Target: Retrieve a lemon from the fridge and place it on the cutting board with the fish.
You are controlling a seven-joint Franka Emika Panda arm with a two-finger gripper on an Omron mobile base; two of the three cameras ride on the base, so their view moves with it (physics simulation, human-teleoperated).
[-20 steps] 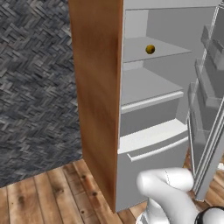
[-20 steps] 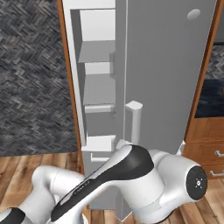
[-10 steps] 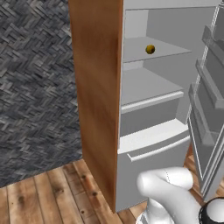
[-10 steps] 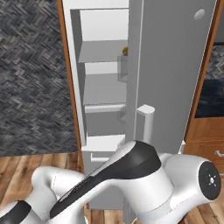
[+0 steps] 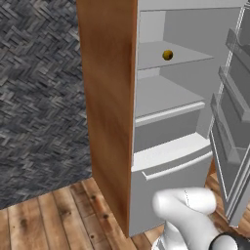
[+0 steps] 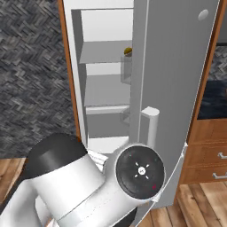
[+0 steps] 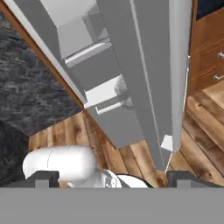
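Left base view: the fridge [image 5: 161, 127] stands open, its door [image 5: 234, 112] swung out to the right with the door racks facing inward. The lemon [image 5: 167, 55] sits alone on the upper shelf [image 5: 176, 57], toward the middle and a little back from the front lip. Below it are a second shelf and the closed lower drawer [image 5: 171, 161]. The wood-brown side panel [image 5: 107, 107] frames the opening on the left. The robot's white arm rises at the lower right, low and in front of the drawer.

Right base view: the door [image 6: 173, 88] is seen edge-on and covers much of the interior. The lemon [image 6: 127, 51] peeks out just past the door's edge on the upper shelf. The cylindrical door handle [image 6: 150, 126] stands just above the arm's big joint.

Hand view: the camera looks down along the door's edge [image 7: 148, 83], with the drawer and shelves beyond. The gripper [image 7: 111, 177] shows two fingertips set wide apart at the bottom, nothing between them; the handle runs just past the right tip.

The step in hand looks like clearing the door and reaching in. I judge the hand should back off the handle, rise past the door edge and enter from the open left side, level with the upper shelf. The lemon lies well above the gripper and deeper inside.
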